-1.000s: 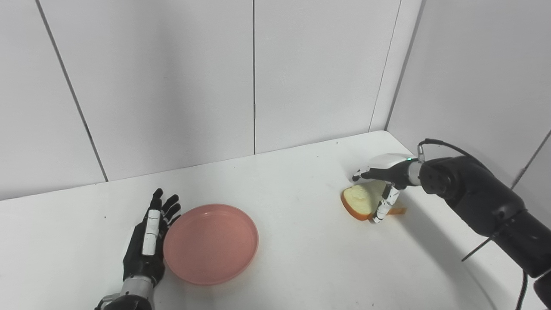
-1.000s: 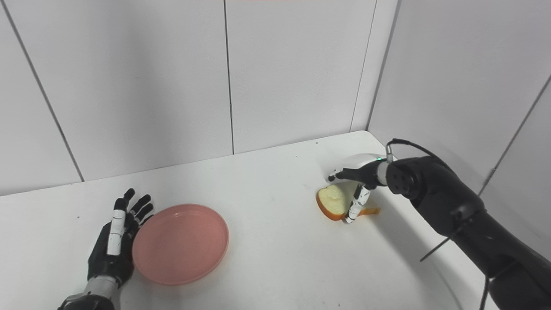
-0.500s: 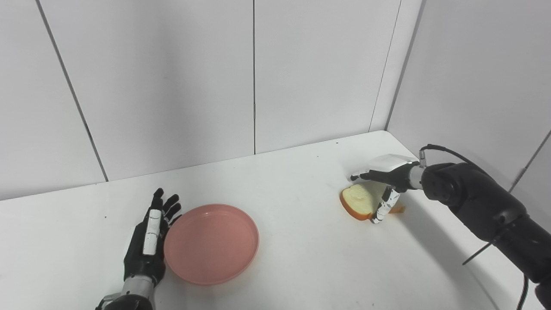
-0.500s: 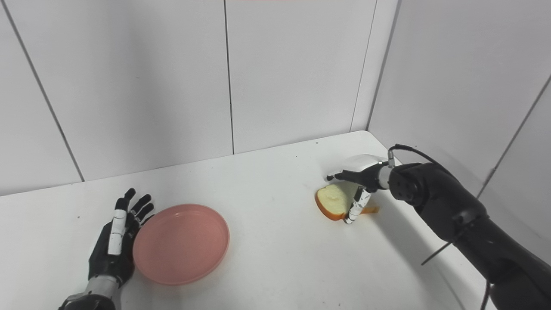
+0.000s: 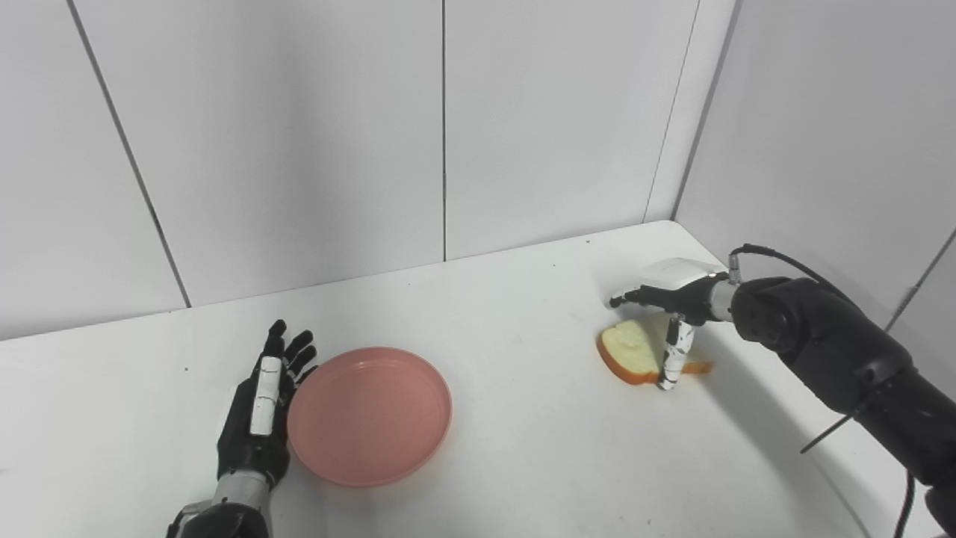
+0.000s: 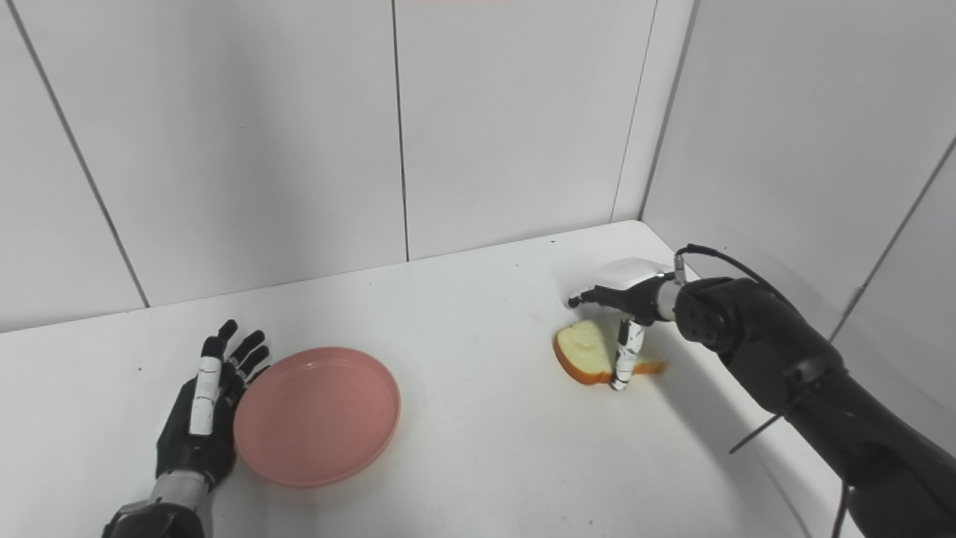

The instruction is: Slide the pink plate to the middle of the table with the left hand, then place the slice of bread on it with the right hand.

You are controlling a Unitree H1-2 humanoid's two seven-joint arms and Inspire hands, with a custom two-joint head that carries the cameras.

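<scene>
My left hand [image 5: 254,418] lies flat and open, fingers spread, on the white table [image 5: 523,448] just beside the nine o'clock rim of the pink plate [image 5: 370,415], which sits left of the table's middle. My right hand [image 5: 668,302] arches over the slice of bread [image 5: 631,351] at the plate's three o'clock, well apart, thumb down at its near edge; I cannot tell whether it grips the slice.

Bare table [image 5: 523,418] between plate [image 5: 370,415] and bread [image 5: 631,351]

My right robot hand [image 5: 668,299] hides part of bread slice [image 5: 631,350]; grip unclear. Both my forearms cut off, left at bottom edge, right at lower right corner.
</scene>
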